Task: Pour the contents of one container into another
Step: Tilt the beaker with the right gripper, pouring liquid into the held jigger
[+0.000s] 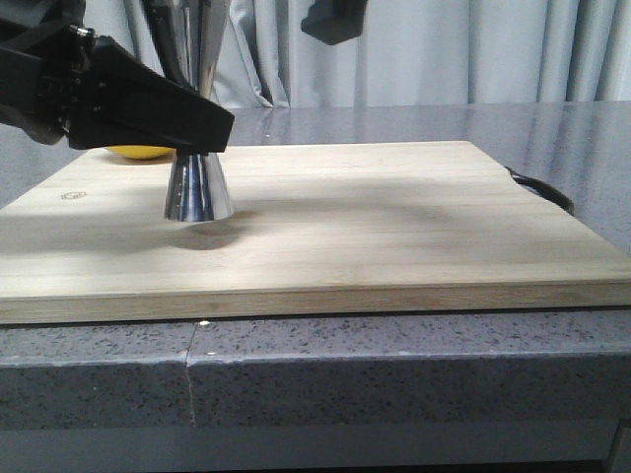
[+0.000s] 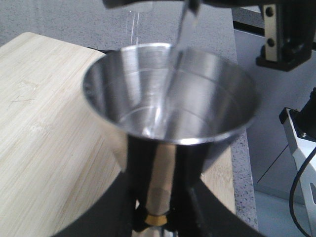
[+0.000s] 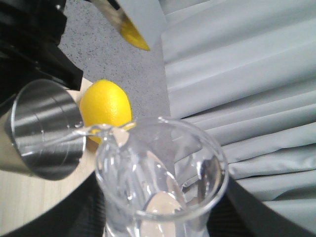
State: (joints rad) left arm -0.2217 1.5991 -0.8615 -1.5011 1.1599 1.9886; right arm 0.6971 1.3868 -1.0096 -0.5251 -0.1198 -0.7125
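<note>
The steel jigger (image 1: 197, 189) is held just above the wooden board (image 1: 394, 227), with my left gripper (image 1: 202, 123) shut round its narrow waist. In the left wrist view its open upper cup (image 2: 170, 94) faces up and a thin clear stream (image 2: 181, 34) falls into it. The black fingers (image 2: 140, 168) close on the gold-tinted waist. In the right wrist view my right gripper (image 3: 160, 219) is shut on the clear glass beaker (image 3: 160, 168). The beaker is tilted, its lip (image 3: 106, 129) over the jigger's rim (image 3: 47, 131). In the front view the beaker is above the frame.
A yellow lemon (image 1: 138, 152) lies on the board just behind the jigger, close to my left gripper, and shows as the lemon (image 3: 106, 108) in the right wrist view. The board rests on a grey speckled counter (image 1: 394, 365). Grey curtains (image 1: 444, 49) hang behind.
</note>
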